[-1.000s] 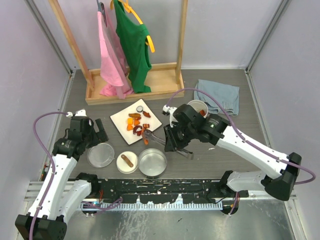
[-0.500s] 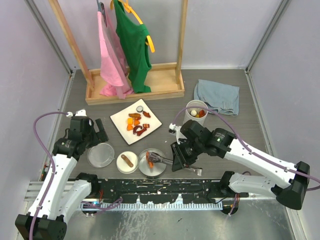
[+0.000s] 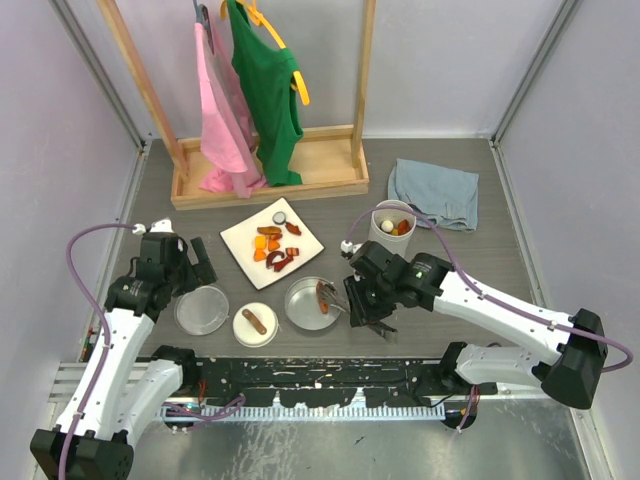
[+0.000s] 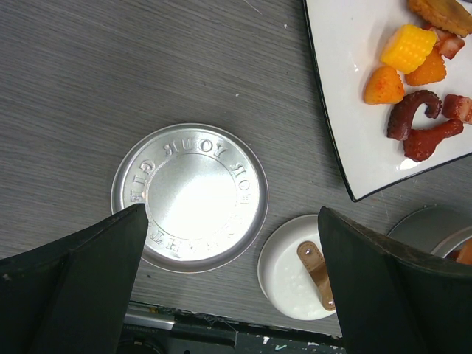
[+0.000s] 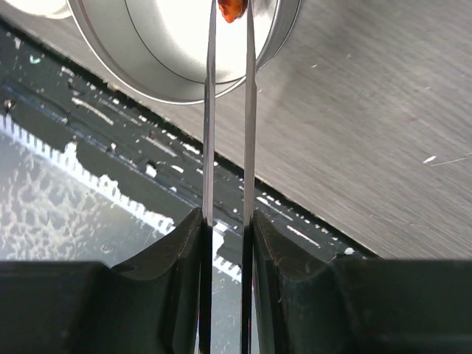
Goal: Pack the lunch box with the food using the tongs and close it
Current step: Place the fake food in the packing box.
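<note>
From above, the right claw is just right of the tin, clamped narrow on the handle end of the tongs. Their tips reach over the tin's right part and pinch an orange-red piece. Left of the tin stands the small white lid with a brown strap handle. Further left lies the flat lid, with the left claw over it, spread wide and empty. Behind the tin is the white plate of food. Behind and right of it are the cup and a blue cloth.

The left wrist view shows the lid between the wide-apart fingers. The small white lid is beside it, and the tin's rim is at the right edge.

The right wrist view shows both tong arms squeezed between the fingers. The orange-red piece is at their tips, over the tin.
</note>
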